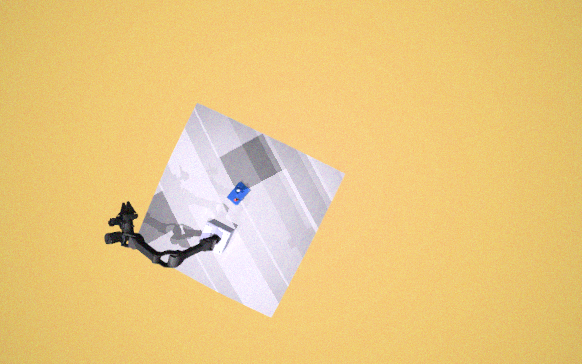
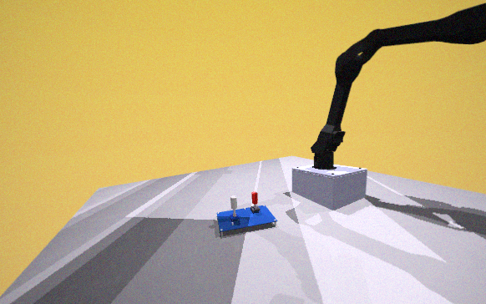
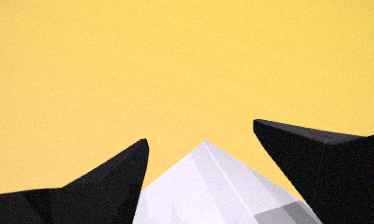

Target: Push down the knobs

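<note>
The blue circuit board [image 1: 239, 196] [image 2: 265, 219] stands on short legs on the table. A white knob [image 1: 238, 190] [image 2: 234, 202] sits high on its shaft, with bare shaft showing between it and the blue potentiometer [image 2: 235, 218]. A red knob [image 1: 236, 200] [image 2: 255, 198] stands above the dark potentiometer [image 2: 255, 209], with a small gap under it. My gripper [image 1: 127, 203] [image 3: 200, 134] is open and empty, high up and off the table's left edge in the top view, far from the board. In the exterior view its fingers are out of frame.
The arm's pale base block [image 1: 227, 234] [image 2: 313, 189] stands on the table [image 1: 288, 260] [image 2: 370, 267] [image 3: 189, 200] close to the board. The arm [image 1: 143, 248] [image 2: 341, 100] reaches from it out past the table edge. Shadows and light and dark bands cross the table top.
</note>
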Controlling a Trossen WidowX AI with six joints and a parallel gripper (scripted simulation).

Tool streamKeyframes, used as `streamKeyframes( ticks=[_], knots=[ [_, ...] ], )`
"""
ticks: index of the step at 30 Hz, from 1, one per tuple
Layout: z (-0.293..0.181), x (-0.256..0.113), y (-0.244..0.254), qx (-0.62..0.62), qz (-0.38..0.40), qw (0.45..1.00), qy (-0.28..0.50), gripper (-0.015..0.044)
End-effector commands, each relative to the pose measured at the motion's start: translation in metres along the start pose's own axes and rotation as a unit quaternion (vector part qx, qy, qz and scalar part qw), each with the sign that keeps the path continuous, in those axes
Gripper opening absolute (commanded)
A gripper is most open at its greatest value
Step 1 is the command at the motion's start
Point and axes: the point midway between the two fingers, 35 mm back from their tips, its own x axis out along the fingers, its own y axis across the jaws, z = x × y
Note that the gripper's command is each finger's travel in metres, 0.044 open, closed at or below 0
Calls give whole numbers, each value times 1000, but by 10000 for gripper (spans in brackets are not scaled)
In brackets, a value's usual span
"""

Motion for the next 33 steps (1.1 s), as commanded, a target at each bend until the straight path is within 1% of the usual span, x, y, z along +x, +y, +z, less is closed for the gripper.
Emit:
streamKeyframes(
  ticks=[1,7,15,24,33],
  knots=[
    [-1,1,-1,-1,0,1000,1,374],
    [-34,43,-25,-23,-10,999,48,216],
    [-93,91,-70,-28,-26,991,126,6],
    [-166,128,-127,-36,-33,973,228,0],
    [-244,139,-186,-17,-35,942,334,0]
  ],
)
